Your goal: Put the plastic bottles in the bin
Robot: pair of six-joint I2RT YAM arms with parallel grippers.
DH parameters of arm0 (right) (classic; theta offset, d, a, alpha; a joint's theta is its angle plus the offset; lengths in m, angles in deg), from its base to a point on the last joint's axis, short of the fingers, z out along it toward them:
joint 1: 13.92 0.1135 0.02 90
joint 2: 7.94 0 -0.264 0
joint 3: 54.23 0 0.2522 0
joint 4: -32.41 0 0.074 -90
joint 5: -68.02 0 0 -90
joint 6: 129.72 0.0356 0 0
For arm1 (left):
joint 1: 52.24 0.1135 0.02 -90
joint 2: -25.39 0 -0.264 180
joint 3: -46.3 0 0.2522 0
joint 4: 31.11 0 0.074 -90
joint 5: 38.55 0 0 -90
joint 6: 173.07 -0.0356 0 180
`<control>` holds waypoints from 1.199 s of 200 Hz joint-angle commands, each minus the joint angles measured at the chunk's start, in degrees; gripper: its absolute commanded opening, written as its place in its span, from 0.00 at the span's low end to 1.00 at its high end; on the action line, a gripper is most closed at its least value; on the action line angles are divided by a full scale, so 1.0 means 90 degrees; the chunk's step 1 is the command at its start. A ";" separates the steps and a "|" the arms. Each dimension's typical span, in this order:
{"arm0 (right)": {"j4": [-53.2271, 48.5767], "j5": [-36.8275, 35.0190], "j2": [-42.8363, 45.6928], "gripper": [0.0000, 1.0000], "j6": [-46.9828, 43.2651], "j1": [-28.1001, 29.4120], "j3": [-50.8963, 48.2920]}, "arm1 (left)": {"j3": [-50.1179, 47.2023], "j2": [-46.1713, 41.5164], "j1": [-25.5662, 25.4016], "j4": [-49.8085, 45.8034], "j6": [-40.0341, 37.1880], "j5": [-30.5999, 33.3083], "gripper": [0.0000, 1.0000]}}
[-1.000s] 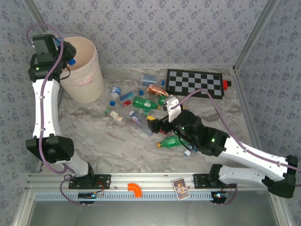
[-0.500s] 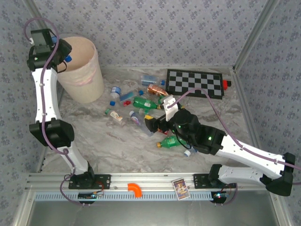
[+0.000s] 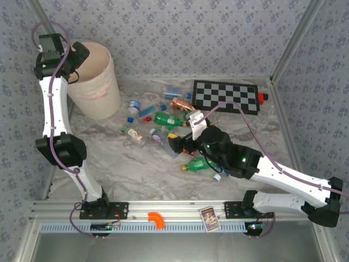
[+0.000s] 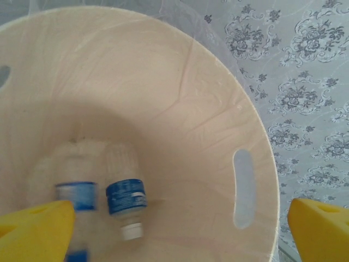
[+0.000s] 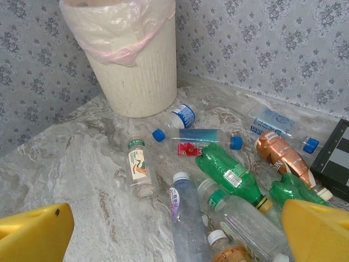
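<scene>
We see the left gripper (image 4: 177,232) gaping empty above the bin (image 4: 207,109) in the far-left corner of the tabletop (image 3: 136,166), two blue-labelled bottles (image 4: 125,197) inside, while the right gripper (image 5: 174,234), jaws equally wide, hangs empty over loose bottles (image 5: 229,173) mid-tabletop.

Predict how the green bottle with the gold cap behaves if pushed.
Green bottle lies on its side on the smooth table, so it probably rolls if nudged sideways. It looks empty and thin-walled: likely light, may crumple when squeezed.
</scene>
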 commanded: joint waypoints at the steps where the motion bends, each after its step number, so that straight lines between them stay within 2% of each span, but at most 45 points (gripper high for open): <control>1: 0.0017 -0.0072 -0.0033 1.00 0.0025 0.0009 0.0172 | 0.0200 -0.0300 -0.0095 -0.0060 -0.0094 -0.0083 1.00; 39: 0.0034 -0.0036 -0.0080 1.00 0.0062 0.0010 0.0178 | 0.0175 -0.0500 -0.0255 -0.0176 -0.0053 -0.0068 1.00; 79: 0.0027 -0.0108 -0.0067 1.00 0.0134 0.0004 0.0162 | -0.0197 -0.0910 -0.0860 -0.0310 -0.0089 0.0328 1.00; 134: -0.0048 -0.0206 -0.0014 0.99 0.0276 -0.0009 0.0147 | -0.2620 -0.2317 -0.1576 0.0704 0.0349 0.0633 1.00; 171: -0.0187 -0.0290 0.0064 1.00 0.0415 -0.0019 0.0102 | -0.4267 -0.3303 -0.2144 0.1155 0.0616 0.1177 1.00; 196: -0.0189 -0.0297 0.0103 1.00 0.0457 -0.0049 0.0066 | -0.5435 -0.3908 -0.2560 0.1422 0.0914 0.1560 0.95; 240: -0.0166 -0.0288 0.0116 1.00 0.0529 -0.0088 0.0026 | -0.6993 -0.4381 -0.3313 0.1528 0.1620 0.2388 0.90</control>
